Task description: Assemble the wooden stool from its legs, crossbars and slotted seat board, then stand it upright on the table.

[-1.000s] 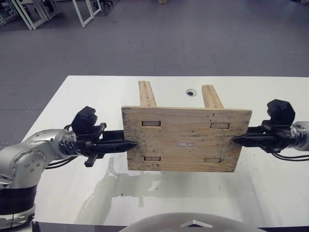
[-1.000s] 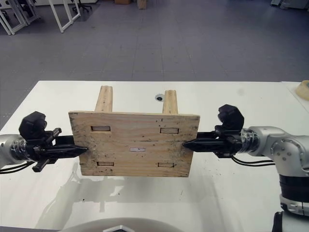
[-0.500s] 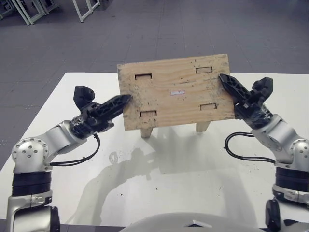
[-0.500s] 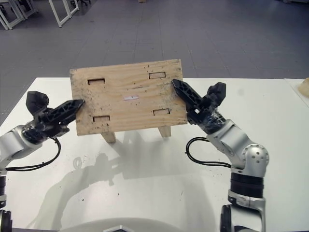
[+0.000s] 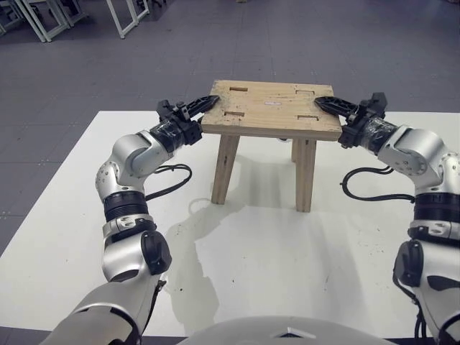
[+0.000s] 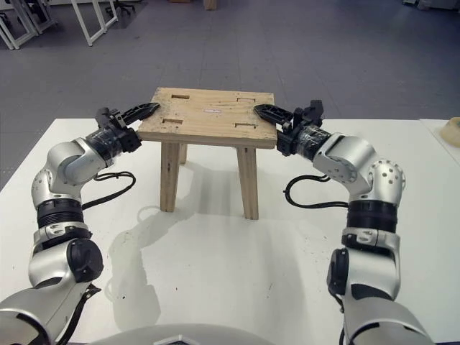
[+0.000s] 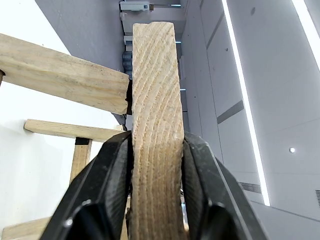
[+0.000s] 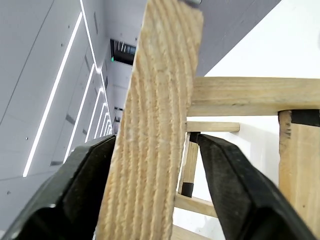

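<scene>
The assembled wooden stool stands upright on the white table (image 5: 287,259), its slotted seat board (image 5: 269,109) level on top. Two front legs (image 5: 224,169) (image 5: 305,174) rest on the tabletop, and crossbars (image 7: 65,131) run beneath the seat. My left gripper (image 5: 205,106) is shut on the seat board's left edge, and the left wrist view has its fingers (image 7: 112,175) pressed on both faces of the board (image 7: 155,115). At the opposite edge my right gripper (image 5: 327,106) is opening around the board, with its fingers (image 8: 90,185) on either side of the end grain (image 8: 155,125).
A tan object (image 6: 453,133) lies at the table's far right edge. Grey floor stretches behind the table, with white frames (image 5: 129,14) far back. Bare tabletop spreads in front of the stool toward me.
The stool has swung from tilted, with its seat facing me, down to upright with its legs on the table. The left gripper has kept its hold on the seat edge, and the right one is opening.
</scene>
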